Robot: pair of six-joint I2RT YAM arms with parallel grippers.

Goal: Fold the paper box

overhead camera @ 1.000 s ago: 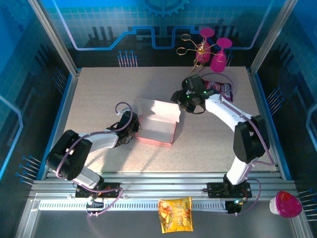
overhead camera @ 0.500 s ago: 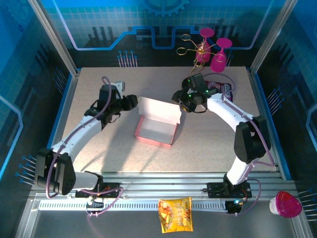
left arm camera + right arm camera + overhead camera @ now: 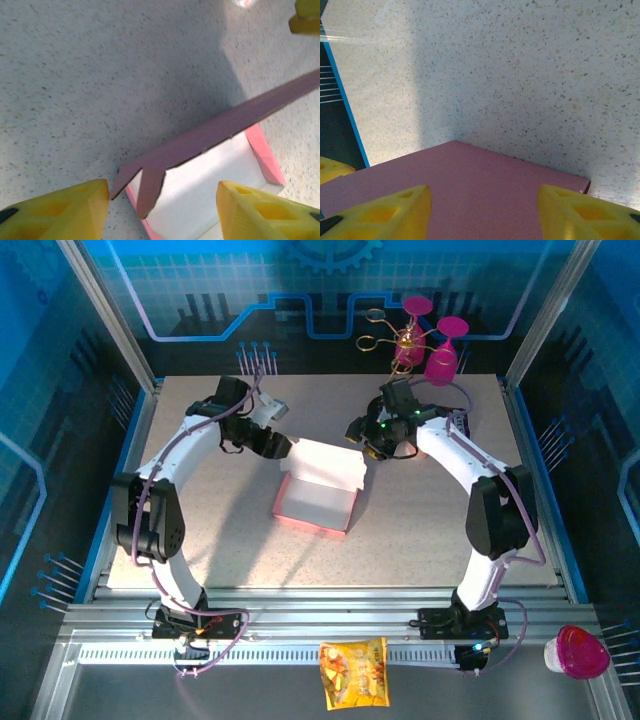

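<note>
The paper box [image 3: 315, 505] lies mid-table as a shallow pink tray with a pale inside, its lid [image 3: 325, 462] raised along the far side. My left gripper [image 3: 272, 443] stands open just off the lid's left end. In the left wrist view the lid's edge [image 3: 220, 127] and a hanging corner tab [image 3: 149, 192] sit between the yellow fingers [image 3: 65, 212] without touching them. My right gripper [image 3: 366, 446] is open at the lid's right end. The right wrist view looks down on the lid's pink outer face [image 3: 470, 190], between the spread fingertips [image 3: 585, 212].
Magenta goblets [image 3: 437, 352] and a gold wire rack [image 3: 385, 335] stand at the back right. A printed pink snack bag [image 3: 447, 418] lies behind the right arm. A yellow snack bag [image 3: 353, 672] and a pink cup [image 3: 578, 652] rest on the front rail.
My left arm swung from the box's near-left side up to the lid's far-left end, and its gripper opened. The right gripper stayed in place.
</note>
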